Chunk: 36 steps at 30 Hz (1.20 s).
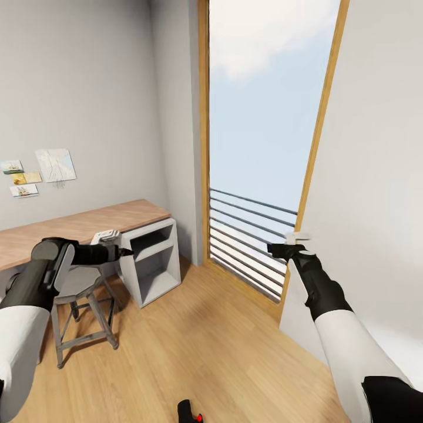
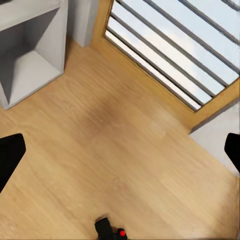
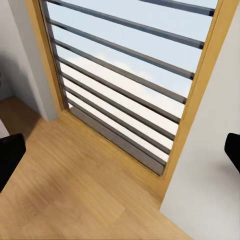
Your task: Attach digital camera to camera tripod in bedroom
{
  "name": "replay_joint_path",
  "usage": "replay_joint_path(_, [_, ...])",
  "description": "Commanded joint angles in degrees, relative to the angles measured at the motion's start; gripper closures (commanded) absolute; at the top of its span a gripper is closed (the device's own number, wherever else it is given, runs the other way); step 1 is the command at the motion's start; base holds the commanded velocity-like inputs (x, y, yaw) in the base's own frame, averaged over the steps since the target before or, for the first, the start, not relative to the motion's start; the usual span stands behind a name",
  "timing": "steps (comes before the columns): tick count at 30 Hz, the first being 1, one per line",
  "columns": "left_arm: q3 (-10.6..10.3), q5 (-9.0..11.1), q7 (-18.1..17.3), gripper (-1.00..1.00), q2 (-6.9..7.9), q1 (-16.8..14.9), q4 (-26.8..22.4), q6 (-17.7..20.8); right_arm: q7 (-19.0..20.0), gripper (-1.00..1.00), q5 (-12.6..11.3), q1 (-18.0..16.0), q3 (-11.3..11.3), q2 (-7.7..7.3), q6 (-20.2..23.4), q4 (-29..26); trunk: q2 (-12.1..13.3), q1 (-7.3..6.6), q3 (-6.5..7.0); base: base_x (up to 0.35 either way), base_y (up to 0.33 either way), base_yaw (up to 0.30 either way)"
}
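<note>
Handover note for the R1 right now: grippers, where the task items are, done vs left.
Left gripper: open, empty, held out over the stool by the desk.
Right gripper: open, empty, held out toward the window.
Digital camera: on the wood floor just ahead of the robot, red button visible.
Done: nothing; camera not picked up.
Left: grasp the camera, locate the tripod, attach it.

A wooden bench [image 1: 76,226] runs along the left wall, with a grey open shelf unit [image 1: 154,261] under its right end, a grey stool [image 1: 82,305] in front of it, and small pictures [image 1: 38,171] pinned above. A tall oak-framed window [image 1: 264,135] with grey rails across its lower part faces a cloudy sky. Both arms reach forward, the left hand [image 1: 121,252] near the bench's right end, the right hand [image 1: 277,249] by the window frame, while the digital camera [image 1: 190,413] lies on the wood floor [image 1: 194,346] at the lower edge.
</note>
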Motion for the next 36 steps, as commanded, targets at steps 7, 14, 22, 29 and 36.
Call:
replay_joint_path(7, [-0.2, 0.2, -4.0, -1.0, -0.09, 0.0, 0.3, 0.4, 0.2, -1.0, 0.0, 0.0, 0.0, 0.1, 0.2, 0.6, 0.0, 0.0, -0.07, 0.0, 0.0, 0.0])
replay_joint_path(14, [-0.5, 0.1, -5.0, -1.0, -1.05, 0.0, 5.4, 0.4, 0.4, -1.0, 0.0, 0.0, 0.2, 0.83, -5.3, 6.0, 0.0, 0.0, -0.07, 0.0, 0.0, 0.0])
replay_joint_path(22, [-0.6, 0.1, -5.3, -1.0, -1.45, 0.0, 9.6, 0.4, 0.3, -1.0, 0.0, 0.0, 0.4, 1.34, -22.7, 14.5, 0.0, 0.0, -0.07, 0.0, 0.0, 0.0])
replay_joint_path(29, [-0.6, 0.0, -5.3, -1.0, -1.66, 0.1, 10.6, 0.0, 0.3, -1.0, 0.0, 0.0, 0.5, 1.6, -31.0, 18.1, -1.2, 0.66, -0.61, 0.0, 0.0, 0.0])
replay_joint_path(36, [-1.9, 0.0, -5.4, -1.0, -2.02, 0.1, 14.0, -1.2, 0.4, -1.0, 0.0, 0.0, 0.5, 1.68, -32.9, 19.0, -4.0, 2.2, -1.86, 0.0, 0.0, 0.0])
